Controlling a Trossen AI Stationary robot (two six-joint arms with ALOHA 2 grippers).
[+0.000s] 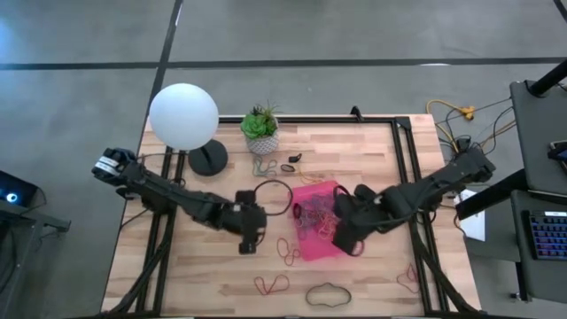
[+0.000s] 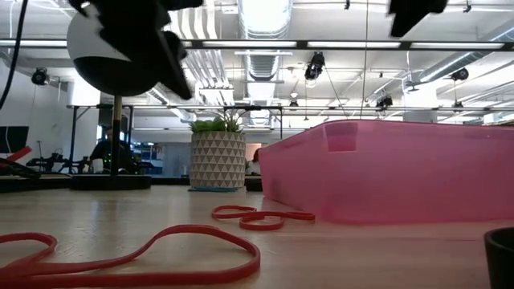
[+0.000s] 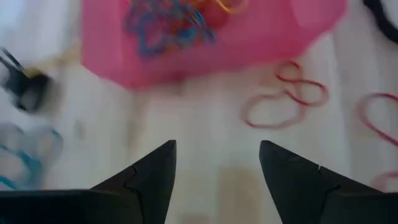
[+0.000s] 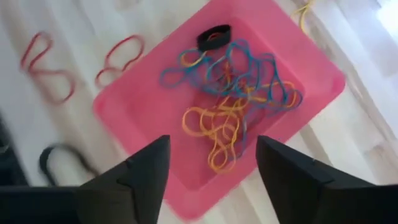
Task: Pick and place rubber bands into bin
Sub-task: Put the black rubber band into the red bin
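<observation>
Seen from above, a wooden table [image 1: 354, 151] fills the centre of the frame, with the pink bin [image 1: 323, 244] lying just right of centre, its corners turned at an angle. Inside it sits a tangle of rubber bands [image 4: 233, 99] in blue, yellow and orange, with one black loop near an edge; they overlap too much to count. The left gripper [image 1: 249, 241] hangs over bare wood just left of the bin, its two dark fingers [image 3: 149, 177] spread apart with nothing between them. The right gripper [image 1: 345, 239] hovers at the bin's right edge, fingers likewise apart and empty. Loose bands lie on the wood around the bin: one red band twisted into a figure eight between the left gripper and the bin, one red loop [image 1: 272, 284] and one black loop [image 1: 329, 294] toward the bottom of the frame, and another red one [image 1: 408, 281] at lower right. Toward the top of the frame stand a white globe lamp [image 1: 183, 116] on a dark base and a small green plant in a white patterned pot [image 1: 261, 133]. A few more small bands lie below the pot. No writing can be read anywhere.
</observation>
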